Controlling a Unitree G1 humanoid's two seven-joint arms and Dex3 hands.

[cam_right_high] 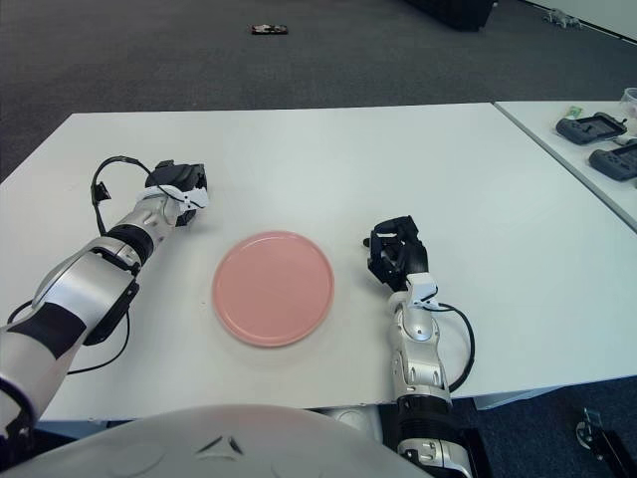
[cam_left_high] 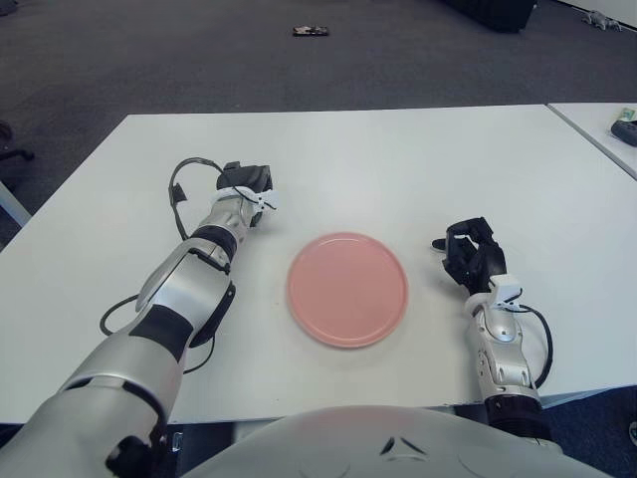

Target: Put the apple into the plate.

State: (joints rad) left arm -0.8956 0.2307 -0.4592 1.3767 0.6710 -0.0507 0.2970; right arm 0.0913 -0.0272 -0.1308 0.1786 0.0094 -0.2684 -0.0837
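A pink round plate [cam_left_high: 347,290] lies empty on the white table [cam_left_high: 398,159], near its front edge. No apple shows in either view. My left hand [cam_left_high: 249,180] shows to the upper left of the plate, a short gap from its rim, fingers closed around the apple, which the hand hides. My right hand [cam_left_high: 473,254] shows just right of the plate, fingers loosely spread and holding nothing.
A black cable [cam_left_high: 179,194] loops beside my left wrist. A second table at the right carries dark devices [cam_right_high: 594,127]. A small dark object [cam_left_high: 311,31] lies on the carpet beyond the table.
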